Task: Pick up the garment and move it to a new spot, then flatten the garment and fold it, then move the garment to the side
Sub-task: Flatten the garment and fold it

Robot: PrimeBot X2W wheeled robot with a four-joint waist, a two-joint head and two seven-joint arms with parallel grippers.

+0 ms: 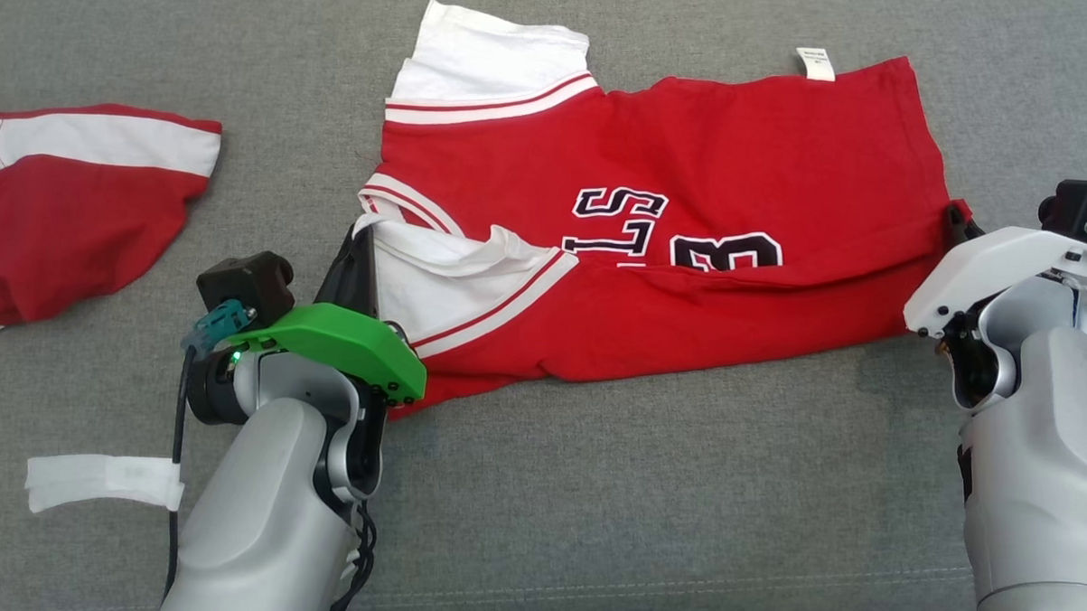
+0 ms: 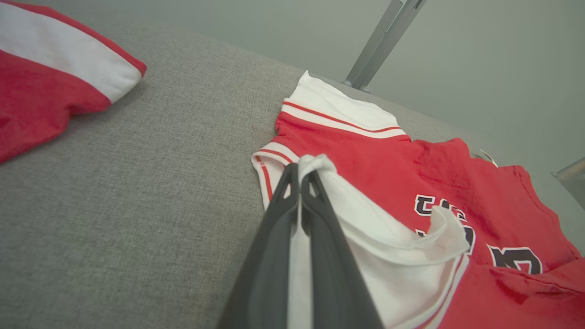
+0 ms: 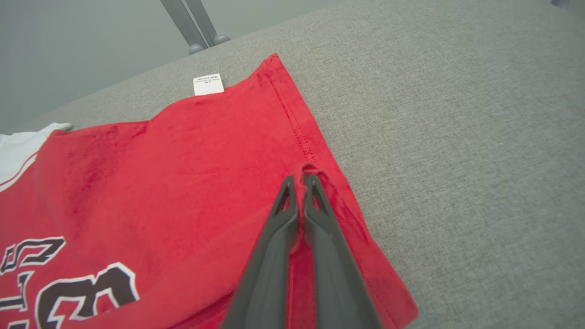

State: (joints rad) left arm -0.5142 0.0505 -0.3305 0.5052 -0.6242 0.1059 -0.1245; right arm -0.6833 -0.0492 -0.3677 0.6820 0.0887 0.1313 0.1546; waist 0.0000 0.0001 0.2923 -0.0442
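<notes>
While the left hand [image 2: 299, 172] pinches a sleeve of the jersey [image 1: 739, 149] and the right hand [image 3: 299, 181] its hem, another shirt [image 1: 58, 221] lies apart.

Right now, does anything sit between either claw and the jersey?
No. Left claw grips the jersey by its white sleeve, right claw by its red hem. Another red garment lies apart, further left.

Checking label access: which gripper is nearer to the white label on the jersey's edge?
Right. The right gripper pinches the hem near the white label; the left gripper grips the white sleeve at the jersey's far end.
</notes>
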